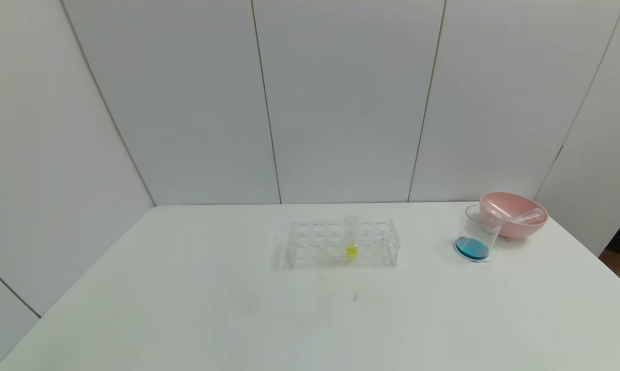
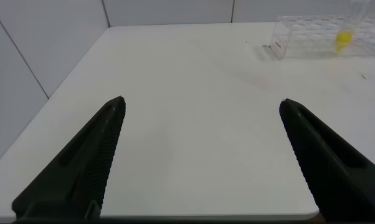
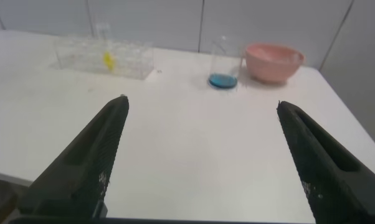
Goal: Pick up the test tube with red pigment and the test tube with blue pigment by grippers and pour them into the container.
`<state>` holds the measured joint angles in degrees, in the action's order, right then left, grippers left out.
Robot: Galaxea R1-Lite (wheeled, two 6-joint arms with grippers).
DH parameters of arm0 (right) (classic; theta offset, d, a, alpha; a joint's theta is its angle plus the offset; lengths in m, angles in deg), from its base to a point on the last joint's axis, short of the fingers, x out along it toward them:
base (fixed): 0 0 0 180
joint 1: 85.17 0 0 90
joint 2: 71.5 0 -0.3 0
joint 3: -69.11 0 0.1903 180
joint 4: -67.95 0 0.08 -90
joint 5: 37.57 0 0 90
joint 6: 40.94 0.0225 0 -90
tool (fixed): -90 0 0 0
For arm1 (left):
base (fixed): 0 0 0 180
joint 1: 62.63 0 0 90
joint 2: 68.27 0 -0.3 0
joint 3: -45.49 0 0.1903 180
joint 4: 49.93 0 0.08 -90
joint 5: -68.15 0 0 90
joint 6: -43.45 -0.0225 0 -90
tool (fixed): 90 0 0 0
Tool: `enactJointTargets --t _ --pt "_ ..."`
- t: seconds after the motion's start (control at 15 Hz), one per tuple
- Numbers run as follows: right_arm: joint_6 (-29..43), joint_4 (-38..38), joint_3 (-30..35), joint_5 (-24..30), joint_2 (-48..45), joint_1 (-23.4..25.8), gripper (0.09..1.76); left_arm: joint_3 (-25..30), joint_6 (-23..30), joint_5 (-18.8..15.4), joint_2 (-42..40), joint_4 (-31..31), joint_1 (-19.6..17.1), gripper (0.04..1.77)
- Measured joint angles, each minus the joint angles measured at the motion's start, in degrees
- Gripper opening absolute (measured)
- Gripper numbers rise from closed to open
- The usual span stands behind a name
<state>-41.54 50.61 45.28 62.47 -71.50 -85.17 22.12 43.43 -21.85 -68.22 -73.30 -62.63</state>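
A: What materials and shapes are seen on the white tabletop (image 1: 186,309)?

B: A clear plastic tube rack (image 1: 341,244) with rows of round holes is seen near the middle, and one tube with yellow liquid (image 1: 351,242) is held upright in it. To the right, a clear beaker (image 1: 477,234) with a round base is found, a layer of blue liquid lying at its bottom. It is set just beside a smooth pink bowl (image 1: 516,214), in which a clear empty tube (image 1: 521,216) is laid; whether it is the red or the blue one cannot be told.

A: What is shown by the wrist views that is missed from the head view?

B: Neither arm is caught by the head view. The left pincer (image 2: 203,118) is shown spread wide, its dark ribbed fingers (image 2: 94,155) held over bare tabletop near the left edge, the rack far off. The right pincer (image 3: 203,118) is likewise shown wide apart and holding nothing, with the rack, beaker and bowl lined up beyond it.

A: And open room?

B: A broad bare stretch is left along the near side; the bowl is placed close to the right rear corner.
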Motion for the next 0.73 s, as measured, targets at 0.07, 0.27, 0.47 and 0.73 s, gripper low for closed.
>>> enactJointTargets --t 0.07,0.27,0.47,0.73 --pt "0.11 -3.86 -0.28 -2.38 -0.05 0.00 1.70 0.00 0.00 0.00 0.00 0.00 0.00 1.76" --pt "1.55 -5.42 -0.90 -5.68 -0.07 0.00 1.70 0.00 -0.02 0.00 0.00 0.00 0.00 1.76" --pt "1.90 -5.36 -0.88 -6.10 -0.07 0.00 1.70 0.00 0.00 0.00 0.00 0.00 0.00 1.76" --pt "-2.46 -6.18 0.16 -9.81 -0.07 0.02 1.70 0.00 0.00 0.00 0.00 0.00 0.00 1.76"
